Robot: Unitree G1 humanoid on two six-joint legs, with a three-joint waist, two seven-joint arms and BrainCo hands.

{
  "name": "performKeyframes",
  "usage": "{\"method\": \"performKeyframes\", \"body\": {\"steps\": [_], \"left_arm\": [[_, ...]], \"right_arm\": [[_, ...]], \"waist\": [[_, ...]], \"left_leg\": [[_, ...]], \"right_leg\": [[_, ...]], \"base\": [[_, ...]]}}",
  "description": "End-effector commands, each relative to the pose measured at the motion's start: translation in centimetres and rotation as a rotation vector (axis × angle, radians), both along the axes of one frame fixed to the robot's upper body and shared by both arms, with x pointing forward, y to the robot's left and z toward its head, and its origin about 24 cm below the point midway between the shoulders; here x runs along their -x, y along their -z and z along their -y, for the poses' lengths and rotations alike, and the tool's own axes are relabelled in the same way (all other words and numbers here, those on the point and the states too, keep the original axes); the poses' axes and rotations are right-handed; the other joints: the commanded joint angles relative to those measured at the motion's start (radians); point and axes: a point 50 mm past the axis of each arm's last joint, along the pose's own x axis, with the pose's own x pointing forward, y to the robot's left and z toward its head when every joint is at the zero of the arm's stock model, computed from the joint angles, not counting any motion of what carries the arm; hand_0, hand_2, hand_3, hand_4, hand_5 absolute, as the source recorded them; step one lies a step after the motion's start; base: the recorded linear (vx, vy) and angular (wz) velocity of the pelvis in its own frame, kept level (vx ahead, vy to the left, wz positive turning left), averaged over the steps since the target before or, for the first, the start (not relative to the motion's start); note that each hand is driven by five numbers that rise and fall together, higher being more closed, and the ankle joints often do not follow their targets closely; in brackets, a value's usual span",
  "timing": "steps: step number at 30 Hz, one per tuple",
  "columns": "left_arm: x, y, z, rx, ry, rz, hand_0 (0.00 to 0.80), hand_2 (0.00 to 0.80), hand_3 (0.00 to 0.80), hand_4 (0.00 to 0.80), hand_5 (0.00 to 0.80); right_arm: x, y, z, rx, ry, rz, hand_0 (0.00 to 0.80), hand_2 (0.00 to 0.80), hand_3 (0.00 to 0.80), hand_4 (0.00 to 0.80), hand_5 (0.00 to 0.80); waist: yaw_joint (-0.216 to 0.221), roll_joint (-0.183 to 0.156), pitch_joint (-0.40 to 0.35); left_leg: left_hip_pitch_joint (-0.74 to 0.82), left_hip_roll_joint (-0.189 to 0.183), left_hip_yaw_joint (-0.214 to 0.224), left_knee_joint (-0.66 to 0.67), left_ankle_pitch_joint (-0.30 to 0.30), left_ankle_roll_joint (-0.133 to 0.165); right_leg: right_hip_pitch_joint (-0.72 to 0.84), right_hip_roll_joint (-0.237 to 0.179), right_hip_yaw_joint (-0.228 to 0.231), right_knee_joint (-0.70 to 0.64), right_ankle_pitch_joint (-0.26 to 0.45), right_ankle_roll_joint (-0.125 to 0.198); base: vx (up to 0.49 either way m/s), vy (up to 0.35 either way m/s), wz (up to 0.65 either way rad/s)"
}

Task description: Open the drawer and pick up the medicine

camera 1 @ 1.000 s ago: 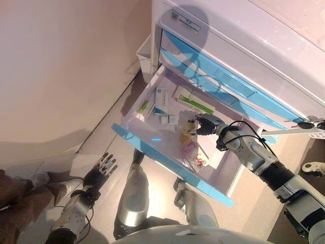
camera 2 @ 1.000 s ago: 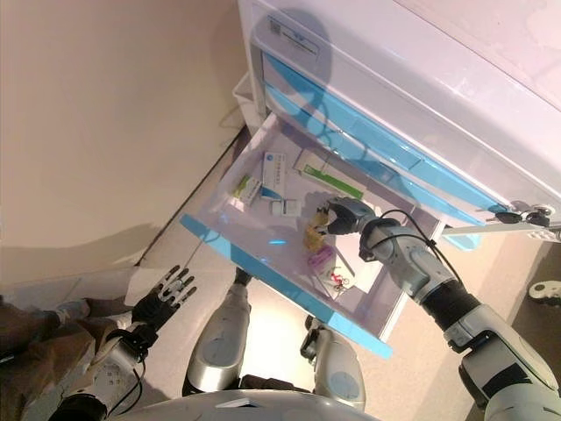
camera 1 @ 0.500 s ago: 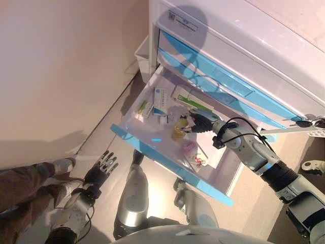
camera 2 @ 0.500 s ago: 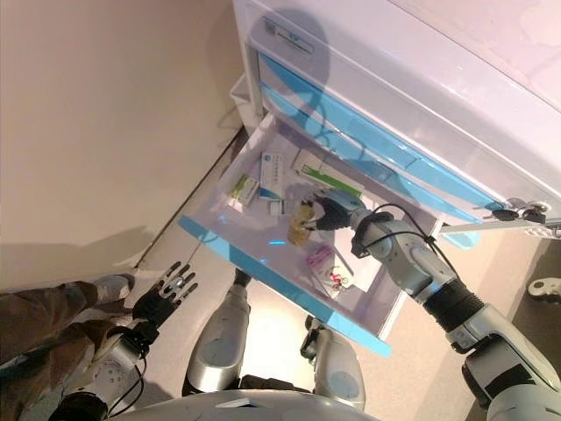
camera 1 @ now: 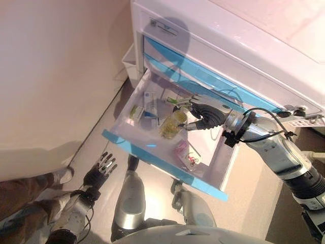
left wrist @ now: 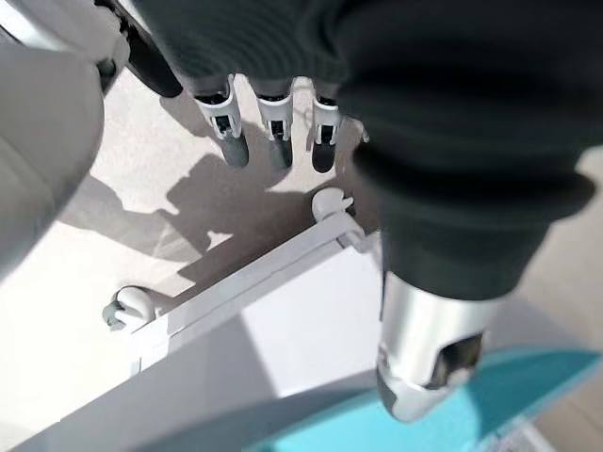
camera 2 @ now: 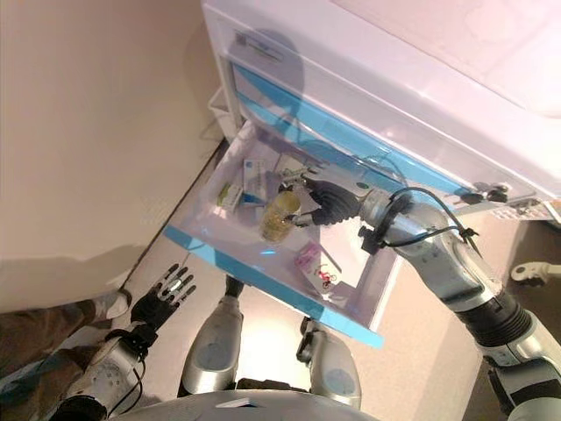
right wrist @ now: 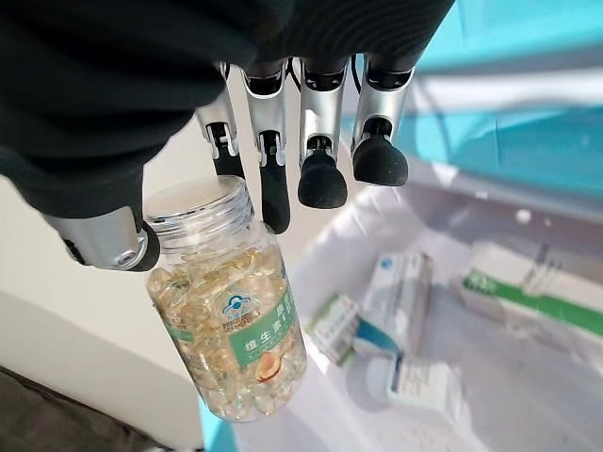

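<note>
My right hand [camera 1: 204,115] is shut on a clear bottle of yellow capsules [camera 1: 172,123], pinching it near its clear cap between thumb [right wrist: 108,240] and fingers [right wrist: 274,184]. The bottle [right wrist: 231,315] hangs tilted above the open drawer [camera 1: 157,161], clear of its floor. Several medicine boxes [camera 1: 150,104] and a pink-and-white box lie inside the drawer. My left hand [camera 1: 100,170] hangs low over the floor below the drawer's blue front, fingers straight and holding nothing.
The drawer belongs to a white cabinet [camera 1: 213,35] with further blue-fronted drawers [camera 1: 203,76] above it, all closed. A white bin [camera 1: 128,60] stands beside the cabinet at the wall. A person's shoe [camera 1: 62,175] and legs show at the lower left on the floor.
My right hand has lifted the capsule bottle off the drawer's floor. The camera has shifted, and the person's legs are still at the lower left.
</note>
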Motion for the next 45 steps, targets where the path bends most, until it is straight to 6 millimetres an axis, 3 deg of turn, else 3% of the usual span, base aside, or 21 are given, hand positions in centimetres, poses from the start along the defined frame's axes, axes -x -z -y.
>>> {"method": "performKeyframes", "body": {"steps": [1,10,19,30,45], "left_arm": [[2.8,1.0,-0.5,-0.019,-0.052,-0.043,0.000,0.000,0.000,0.000,0.000],[4.2,1.9,-0.7,-0.009,-0.083,-0.095,0.000,0.000,0.000,0.000,0.000],[5.7,2.7,-0.8,-0.007,-0.098,-0.150,0.000,0.000,0.000,0.000,0.000],[6.5,3.2,-0.7,-0.019,-0.064,-0.212,0.000,0.000,0.000,0.000,0.000],[7.4,2.8,-2.1,-0.048,-0.055,-0.265,0.000,0.000,0.000,0.000,0.000]], "right_arm": [[2.6,-2.4,-0.5,-0.046,-0.166,0.074,0.800,0.800,0.800,0.800,0.800],[4.5,-6.4,0.7,-0.167,-0.229,0.179,0.800,0.800,0.800,0.800,0.800],[4.1,-9.8,2.1,-0.266,-0.156,0.237,0.800,0.800,0.800,0.800,0.800],[-0.1,-13.3,4.4,-0.334,0.157,0.289,0.800,0.800,0.800,0.800,0.800],[-5.3,-16.8,10.9,-0.195,0.667,0.394,0.800,0.800,0.800,0.800,0.800]], "waist": [[-0.014,0.022,-0.128],[-0.040,0.024,-0.185],[-0.040,0.022,-0.225],[-0.008,0.018,-0.253],[0.032,0.006,-0.263]], "left_leg": [[0.032,-0.011,0.035,-0.073,0.007,0.078],[0.071,-0.004,0.051,-0.091,-0.002,0.072],[0.099,-0.002,0.057,-0.096,-0.012,0.068],[0.127,-0.006,0.040,-0.102,-0.014,0.064],[0.156,-0.013,0.011,-0.108,-0.013,0.064]], "right_leg": [[0.002,-0.021,0.014,0.066,0.017,0.057],[0.025,-0.025,0.031,0.056,0.014,0.061],[0.049,-0.030,0.032,0.048,0.009,0.062],[0.090,-0.040,0.011,0.035,0.003,0.059],[0.132,-0.050,-0.018,0.026,-0.001,0.061]], "base": [[0.025,0.022,-0.16],[0.045,0.022,-0.10],[0.059,0.015,-0.07],[0.067,0.007,0.02],[0.053,0.004,0.05]]}}
